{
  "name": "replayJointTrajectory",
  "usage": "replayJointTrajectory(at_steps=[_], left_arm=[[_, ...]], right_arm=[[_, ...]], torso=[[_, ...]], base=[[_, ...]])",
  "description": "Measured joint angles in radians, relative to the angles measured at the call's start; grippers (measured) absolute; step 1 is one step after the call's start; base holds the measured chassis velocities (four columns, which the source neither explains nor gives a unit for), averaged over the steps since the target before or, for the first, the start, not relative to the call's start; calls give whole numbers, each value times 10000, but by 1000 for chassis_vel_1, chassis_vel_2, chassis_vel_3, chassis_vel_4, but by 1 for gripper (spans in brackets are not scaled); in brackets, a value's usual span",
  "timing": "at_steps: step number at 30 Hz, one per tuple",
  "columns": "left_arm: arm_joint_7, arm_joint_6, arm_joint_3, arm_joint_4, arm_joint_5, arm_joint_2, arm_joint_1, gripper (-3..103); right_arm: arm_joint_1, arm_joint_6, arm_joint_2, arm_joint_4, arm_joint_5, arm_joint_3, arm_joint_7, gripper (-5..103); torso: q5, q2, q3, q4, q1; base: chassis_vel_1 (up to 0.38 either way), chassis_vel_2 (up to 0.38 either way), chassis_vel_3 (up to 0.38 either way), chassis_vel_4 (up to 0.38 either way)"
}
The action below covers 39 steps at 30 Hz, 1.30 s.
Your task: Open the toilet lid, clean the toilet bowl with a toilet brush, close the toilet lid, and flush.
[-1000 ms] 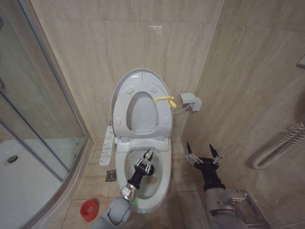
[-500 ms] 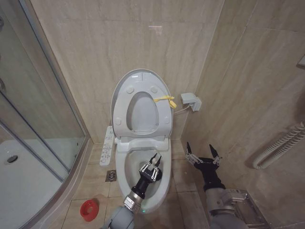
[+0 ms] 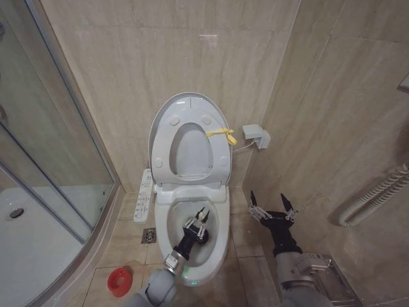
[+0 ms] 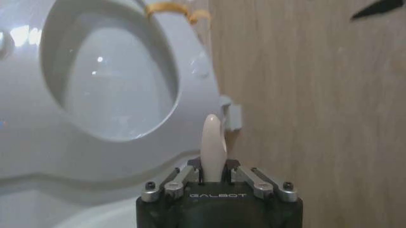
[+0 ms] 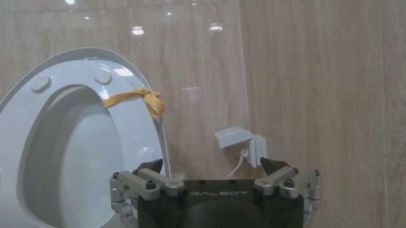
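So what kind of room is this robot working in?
A small tiled bathroom, it seems. A white toilet bowl stands against the wall with its toilet lid raised, a glass shower enclosure fills the corner beside it, and a floor drain sits between them.

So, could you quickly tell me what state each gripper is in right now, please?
Left gripper: closed on the toilet brush handle, over the toilet bowl.
Right gripper: open, empty, beside the bowl.

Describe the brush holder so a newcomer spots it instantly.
Start at the white ceramic toilet bowl against the beige tiled wall. On the floor tiles at its left, beside the curved shower tray, sits the small round red holder. It is the one red item among white fixtures.
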Motion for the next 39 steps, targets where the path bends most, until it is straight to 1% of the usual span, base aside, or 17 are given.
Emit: replayJointTrajectory(at_steps=[4,10,14,16,20,21,25,28,32,33,36,39], left_arm=[[0,-25,-43,203,18,-50,-150,23],[-8,-48,236,-749,32,-86,5,23],[-23,-84,495,-1136,181,-91,221,23],[-21,-116,528,-1107,200,-109,242,23],[22,-247,450,-441,215,-132,137,23],[22,-247,450,-441,215,-132,137,23],[111,-313,151,454,47,-95,-151,23],[100,-320,18,596,13,-70,-222,23],[94,-316,18,-52,-7,-60,-131,23],[94,-316,18,-52,-7,-60,-131,23],[64,-314,227,-645,107,-119,64,23],[61,-308,405,-967,181,-123,254,23]], right_arm=[[0,0,0,0,0,0,-2,100],[0,0,0,0,0,0,-1,100],[0,0,0,0,0,0,0,100],[0,0,0,0,0,0,0,100],[0,0,0,0,0,0,0,100],[0,0,0,0,0,0,0,100],[0,0,0,0,0,0,-1,100],[0,0,0,0,0,0,0,100],[0,0,0,0,0,0,0,100],[0,0,0,0,0,0,0,100],[0,0,0,0,0,0,0,100],[0,0,0,0,0,0,0,100]], torso=[[0,0,0,-1,1],[0,0,0,-2,1],[1,0,0,1,1],[1,0,0,1,1],[1,0,0,0,0],[1,0,0,0,0],[-1,0,0,-2,0],[0,0,0,-1,1],[0,0,0,-2,0],[0,0,0,-2,0],[0,0,0,-3,0],[0,0,0,-1,0]], base=[[0,0,0,0],[0,0,0,0],[0,0,0,0],[0,0,0,0],[0,0,0,0],[0,0,0,0],[0,0,0,0],[0,0,0,0],[0,0,0,0],[0,0,0,0],[0,0,0,0],[0,0,0,0]])
